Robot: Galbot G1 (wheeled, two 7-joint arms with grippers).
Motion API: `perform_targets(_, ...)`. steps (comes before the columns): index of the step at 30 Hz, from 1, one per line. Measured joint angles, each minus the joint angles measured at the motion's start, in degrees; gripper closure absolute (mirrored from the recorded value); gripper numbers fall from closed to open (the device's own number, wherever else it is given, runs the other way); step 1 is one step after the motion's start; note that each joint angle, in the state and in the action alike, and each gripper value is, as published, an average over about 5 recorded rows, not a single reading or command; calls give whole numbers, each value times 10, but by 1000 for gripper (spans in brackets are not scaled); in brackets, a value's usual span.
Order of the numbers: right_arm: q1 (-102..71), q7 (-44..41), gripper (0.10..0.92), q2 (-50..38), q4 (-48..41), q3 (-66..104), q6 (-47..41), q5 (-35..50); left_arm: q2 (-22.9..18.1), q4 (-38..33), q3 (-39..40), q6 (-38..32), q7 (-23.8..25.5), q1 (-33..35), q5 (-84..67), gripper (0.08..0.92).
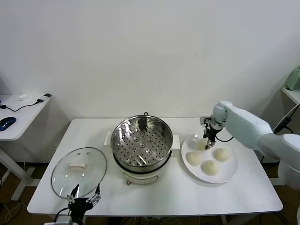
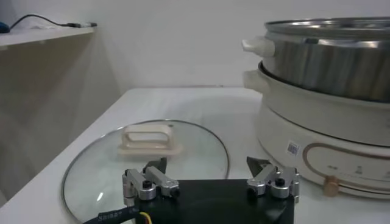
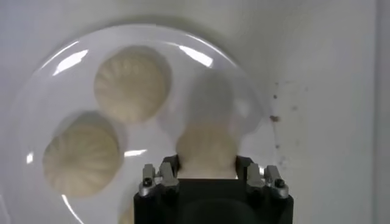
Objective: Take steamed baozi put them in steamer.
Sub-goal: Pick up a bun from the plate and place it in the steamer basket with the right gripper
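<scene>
The steamer (image 1: 142, 140) held no buns yet: three buns (image 1: 209, 158) sat on the plate (image 1: 231, 172), the right gripper (image 1: 207, 145) clamped on the fourth, just lifted off it, while the left gripper (image 1: 84, 201) waited with jaws apart by the lid (image 1: 78, 171).

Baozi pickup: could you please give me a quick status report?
Right gripper shut on a baozi over the plate. Left gripper open, parked above the glass lid. Steamer uncovered, no buns inside. Path clear.
</scene>
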Motion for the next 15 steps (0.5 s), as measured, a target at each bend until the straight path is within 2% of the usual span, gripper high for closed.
perform_targets(8, 172, -10, 414, -3, 129, -104, 37, 87, 4, -6, 6, -2, 0, 2, 5, 177)
perform_targets(15, 278, -4, 414, 51, 241, -152, 117, 118, 5, -10, 9, -1, 1, 0, 7, 177)
